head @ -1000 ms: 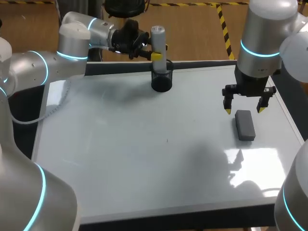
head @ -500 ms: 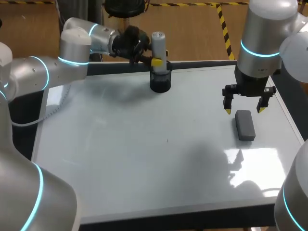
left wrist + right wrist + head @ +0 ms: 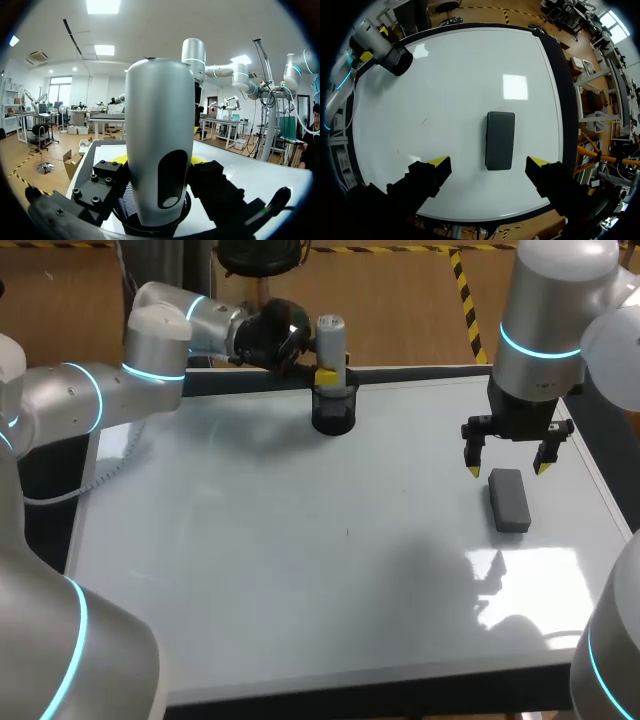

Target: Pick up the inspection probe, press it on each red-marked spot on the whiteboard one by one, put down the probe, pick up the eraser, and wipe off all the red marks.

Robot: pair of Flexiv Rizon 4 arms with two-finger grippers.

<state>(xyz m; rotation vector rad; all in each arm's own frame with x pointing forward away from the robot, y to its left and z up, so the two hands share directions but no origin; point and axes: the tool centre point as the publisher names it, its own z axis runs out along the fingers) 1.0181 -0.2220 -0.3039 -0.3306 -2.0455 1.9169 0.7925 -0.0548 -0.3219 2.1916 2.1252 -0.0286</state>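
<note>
probe [image 3: 331,335] sits upright in the black cup [image 3: 333,415], left gripper [image 3: 325,370] clamped on it; keep it vertical, clear of the rim. right gripper [image 3: 507,471] hangs open over the eraser [image 3: 509,502].

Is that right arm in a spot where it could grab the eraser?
Probably yes: the right gripper hangs open right over the eraser, and nothing lies between them.
</note>
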